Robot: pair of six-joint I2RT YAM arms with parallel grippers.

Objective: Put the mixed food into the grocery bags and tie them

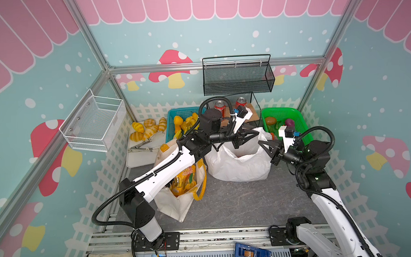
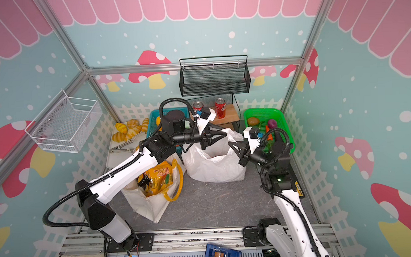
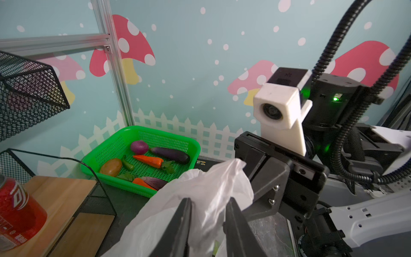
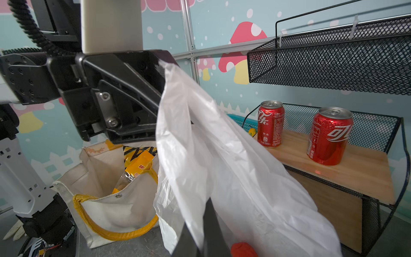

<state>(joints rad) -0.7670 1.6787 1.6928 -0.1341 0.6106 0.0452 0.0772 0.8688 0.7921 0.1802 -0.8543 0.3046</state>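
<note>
The white plastic bag [image 1: 238,165] [image 2: 213,166] stands open at mid-table. My left gripper [image 1: 256,133] [image 3: 209,201] reaches over its back rim, jaws closed narrowly on a bunched fold of plastic. Opposite it, my right gripper [image 1: 260,142] [image 4: 200,211] is shut, pinching the bag's film [image 4: 222,155] at the right rim. A red-orange item [image 4: 243,249] lies inside the bag. The cream canvas tote [image 1: 174,205] [image 4: 111,207] stands to the left, holding an orange-yellow snack packet [image 1: 184,181] and a black-and-yellow one [image 4: 138,153]. Carrot [image 3: 149,160] and eggplant [image 3: 171,154] lie in the green basket [image 3: 142,129].
Two red soda cans [image 4: 270,123] stand on a wooden shelf under a black mesh rack [image 1: 238,78]. A blue basket [image 1: 173,111] of yellow fruit and a white tray [image 1: 142,159] with bread and tongs sit at the back left. A white wire basket [image 1: 93,121] hangs on the left wall.
</note>
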